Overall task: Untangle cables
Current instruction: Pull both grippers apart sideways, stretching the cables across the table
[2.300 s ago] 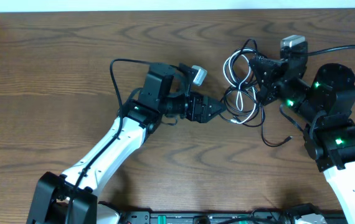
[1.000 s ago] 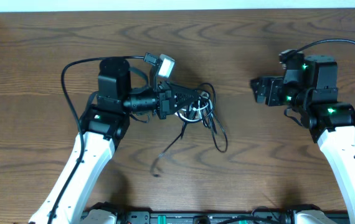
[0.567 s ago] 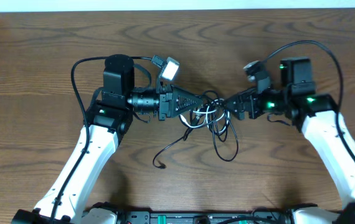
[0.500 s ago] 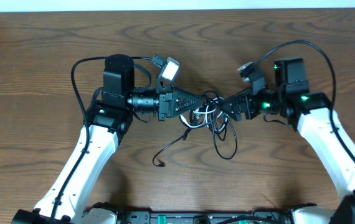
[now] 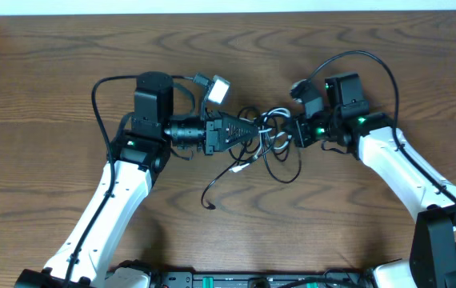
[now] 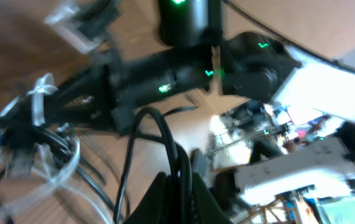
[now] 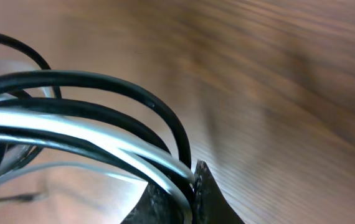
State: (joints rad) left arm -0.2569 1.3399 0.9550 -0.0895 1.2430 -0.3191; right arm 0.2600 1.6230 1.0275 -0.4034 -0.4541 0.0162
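Observation:
The cables (image 5: 270, 138), thin black cords looped with a white one, hang bunched between my two grippers at the table's middle. My left gripper (image 5: 254, 132) grips the bundle's left side, shut on black cords (image 6: 171, 149). From the right, my right gripper (image 5: 289, 134) is shut on black and white strands (image 7: 90, 134), which run into its jaws. One black loop (image 5: 282, 170) droops toward the front, and a loose black tail (image 5: 224, 178) trails down-left to a small plug end (image 5: 210, 206).
The left arm (image 5: 124, 184) reaches in from the lower left and the right arm (image 5: 396, 172) from the lower right. Thicker black arm wires arch over each arm (image 5: 104, 88) (image 5: 364, 60). Dark wood table (image 5: 52, 72) lies all around.
My right gripper moved left into the cable bundle and closed on its strands. The left gripper closed on the cables, holding them near the centre.

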